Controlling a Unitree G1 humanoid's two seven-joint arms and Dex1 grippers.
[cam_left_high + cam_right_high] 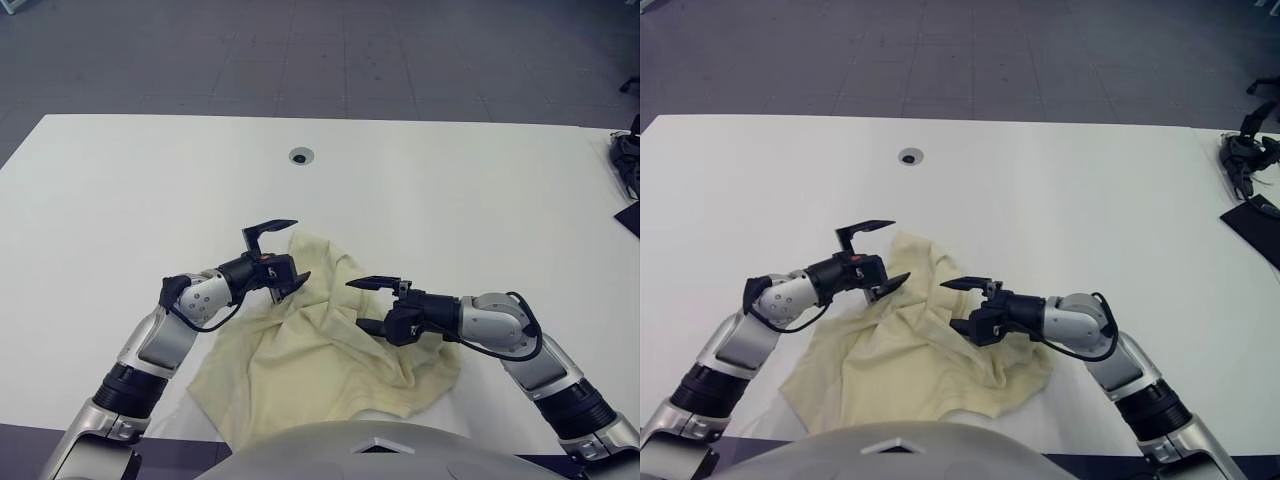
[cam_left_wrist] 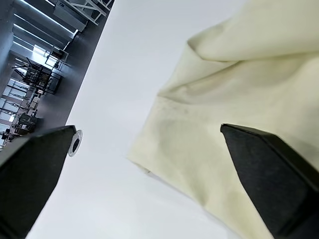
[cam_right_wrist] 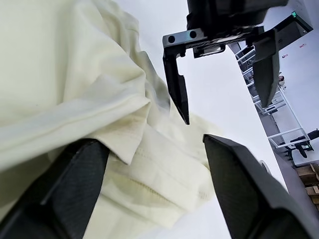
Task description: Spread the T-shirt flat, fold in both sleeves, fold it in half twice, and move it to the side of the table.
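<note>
Silver-grey arms point(image 1: 163, 342), black cuffs point(image 1: 124, 390), looped black wrist cables point(image 1: 205, 327) — left gripper point(image 1: 300, 250) and right gripper point(image 1: 355, 304) black, sharp-tipped.

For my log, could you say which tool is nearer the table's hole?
The left tool, at the T-shirt's far edge; the right tool hangs over its middle.

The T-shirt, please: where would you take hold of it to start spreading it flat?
Probably the far corner of the T-shirt, lying thin on the table beside the open left gripper; come from its left, pinching that loose edge rather than the bunched middle.
</note>
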